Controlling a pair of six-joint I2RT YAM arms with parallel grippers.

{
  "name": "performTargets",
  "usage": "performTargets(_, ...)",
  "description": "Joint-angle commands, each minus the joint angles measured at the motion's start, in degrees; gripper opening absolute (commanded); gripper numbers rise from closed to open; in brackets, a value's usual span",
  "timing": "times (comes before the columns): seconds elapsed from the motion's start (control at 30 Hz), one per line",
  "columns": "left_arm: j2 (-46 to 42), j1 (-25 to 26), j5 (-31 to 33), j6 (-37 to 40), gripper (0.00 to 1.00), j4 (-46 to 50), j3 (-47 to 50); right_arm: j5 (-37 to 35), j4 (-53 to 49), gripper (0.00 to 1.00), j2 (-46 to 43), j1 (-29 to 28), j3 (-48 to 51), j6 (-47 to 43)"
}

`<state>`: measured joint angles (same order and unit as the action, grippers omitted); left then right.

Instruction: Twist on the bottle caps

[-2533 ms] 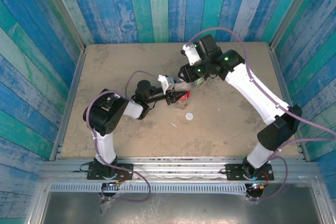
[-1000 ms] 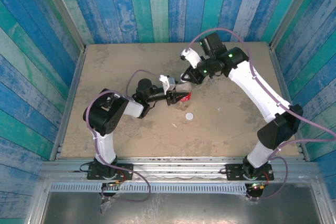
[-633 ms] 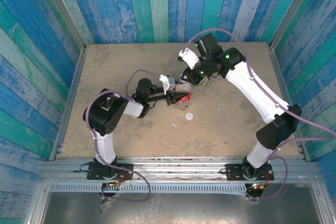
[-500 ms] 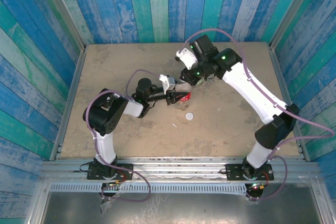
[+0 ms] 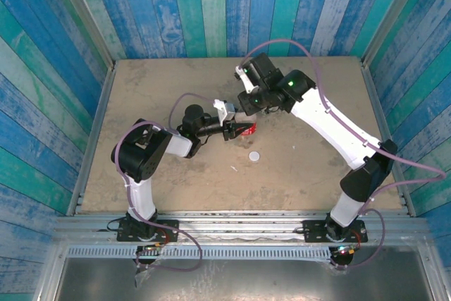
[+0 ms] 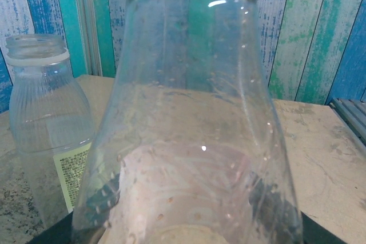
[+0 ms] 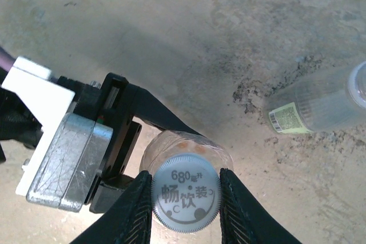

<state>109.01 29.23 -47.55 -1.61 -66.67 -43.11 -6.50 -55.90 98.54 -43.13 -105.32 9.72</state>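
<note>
My left gripper [image 5: 238, 130] is shut on the red-label bottle [image 5: 247, 130] and holds it upright. In the left wrist view its clear body [image 6: 189, 141] is close to the lens, with dark fingers [image 6: 54, 230] at the bottom corners. My right gripper [image 7: 186, 201] is shut on a white bottle cap [image 7: 186, 200] printed "680". The cap sits right over that bottle [image 7: 183, 141] and hides its mouth. The green-and-white-label bottle [image 6: 43, 124] [image 7: 320, 107] stands uncapped just beyond. The second white cap [image 5: 254, 155] lies on the table, nearer the arm bases.
The tan table [image 5: 155, 89] is boxed in by blue and green plank walls [image 5: 211, 5] on three sides. A small white scrap [image 5: 233, 168] lies near the loose cap. The left arm's purple cable [image 5: 180, 103] arches over the table.
The right arm is still over the bottle in my left gripper, carrying the cap. The left arm and its bottle have stayed put.
</note>
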Motion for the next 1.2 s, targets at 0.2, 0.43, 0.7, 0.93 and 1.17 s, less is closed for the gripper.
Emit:
performTargets(0.2,2.9,1.0,0.3,-0.2,0.45,11.5,1.3,-4.5,0.1,0.37,1.2,-2.8,2.8,6.2)
performTargets(0.43,3.0,1.0,0.4,-0.2,0.45,11.4,1.3,-4.4,0.5,0.67,-0.7,-2.7,0.3,2.0)
performTargets(0.7,3.2,1.0,0.5,0.1,0.45,11.7,1.2,-1.7,3.4,0.71,-4.8,-0.4,2.6,0.4)
performTargets(0.93,3.4,1.0,0.4,0.2,0.45,11.8,1.4,6.2,6.1,0.67,-7.2,3.8,5.2,-3.2)
performTargets(1.17,3.4,1.0,0.2,0.6,0.45,12.3,1.4,18.5,6.3,0.49,-7.1,11.7,5.4,-5.8)
